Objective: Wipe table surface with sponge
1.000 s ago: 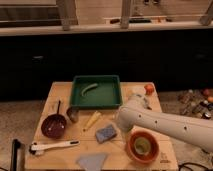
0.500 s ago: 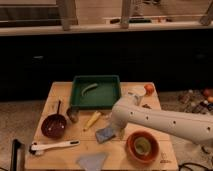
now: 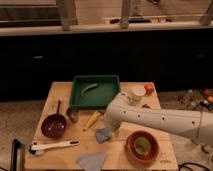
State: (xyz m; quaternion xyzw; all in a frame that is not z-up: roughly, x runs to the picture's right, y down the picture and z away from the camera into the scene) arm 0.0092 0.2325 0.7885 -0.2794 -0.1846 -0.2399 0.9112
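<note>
Arm [image 3: 150, 120] swung left; jaws open by sponge [image 3: 104, 134]; yellow item [image 3: 91, 121] beside, orange bowl [image 3: 142, 146] near.

The arm [image 3: 160, 120] is a thick, smooth white tube with a rounded end, and a row of small dark dots runs along its side. The gripper [image 3: 111, 128], darker and mostly hidden, sits under that rounded end, just below the frame's centre.
</note>
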